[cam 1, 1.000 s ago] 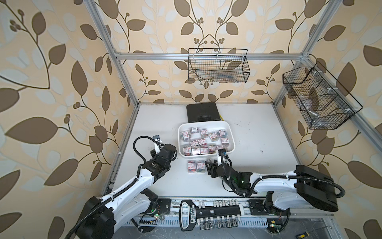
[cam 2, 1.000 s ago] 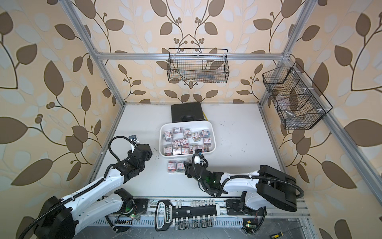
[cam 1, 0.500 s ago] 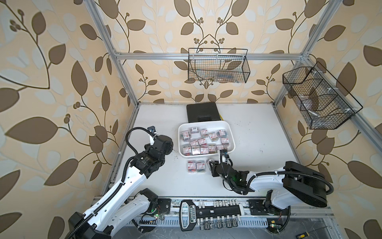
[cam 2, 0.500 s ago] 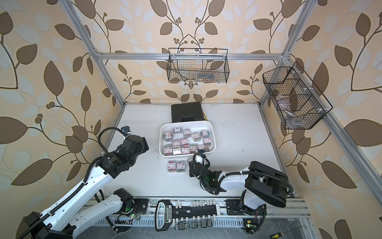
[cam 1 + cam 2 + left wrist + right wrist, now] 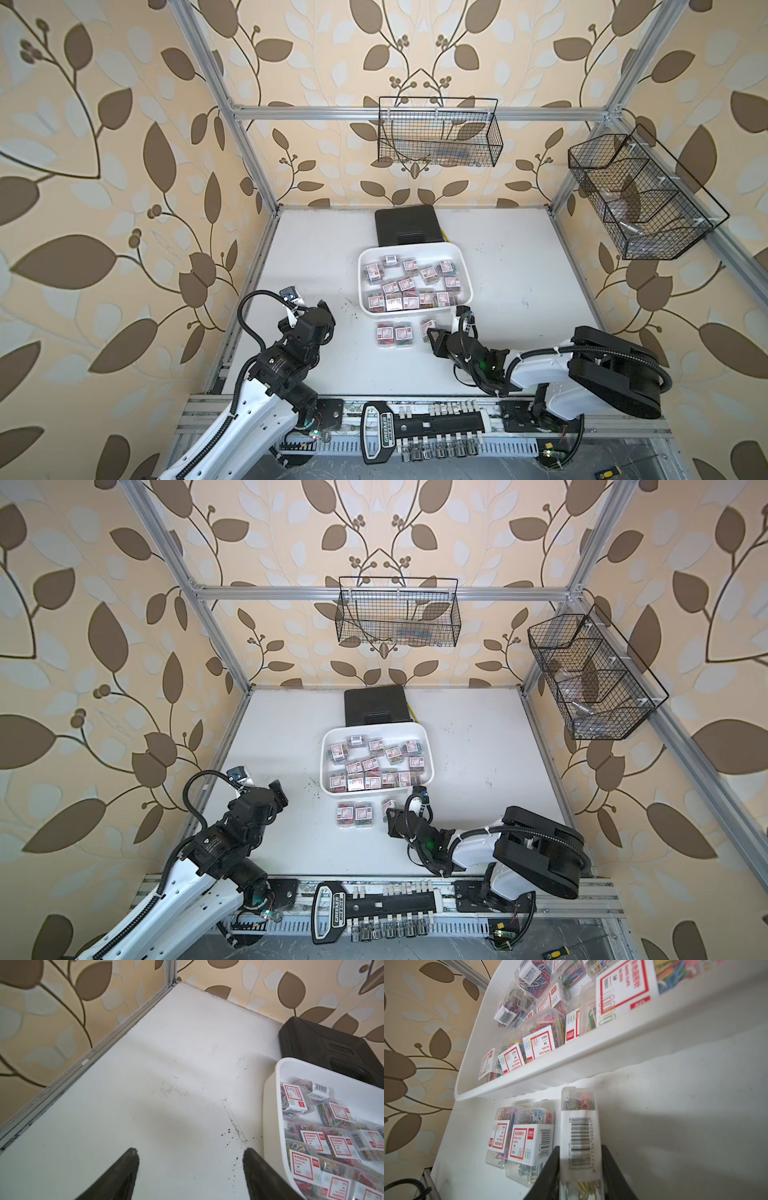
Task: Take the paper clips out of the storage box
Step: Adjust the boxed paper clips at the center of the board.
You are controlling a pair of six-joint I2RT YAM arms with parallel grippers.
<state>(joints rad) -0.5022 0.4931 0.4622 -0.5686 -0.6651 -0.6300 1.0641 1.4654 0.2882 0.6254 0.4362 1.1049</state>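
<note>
Right tool (image 5: pixel 580 1148): jaws closed narrow on one pack (image 5: pixel 579 1118) of coloured clips. It is gripped by its broad faces and stood on edge, with the barcode face toward the wrist camera. This hold probably keeps the fingers clear of neighbours and lets the pack go down in a tight slot. Whether its lower edge touches the table (image 5: pixel 519 291) cannot be told. Position: outside the storage box (image 5: pixel 591 1057), just beside its near wall and low over the table. Adjacent: two packs (image 5: pixel 519 1138) lying flat, touching each other, just to one side of the held pack. In both top views they form a short row along the near wall, and the held pack sits at the end nearer the right arm, so the step reads as setting down a third. Storage box: white, shallow, mid-table, holding the other packs (image 5: pixel 409 286), over a dozen in loose, crowded rows. Task judged early, most of it left. Left tool (image 5: pixel 190 1153): jaws wide and empty, above bare table near the storage box's left wall, apparently idle. Beyond: black case (image 5: pixel 407 226), right against or just behind the box's far wall.
</note>
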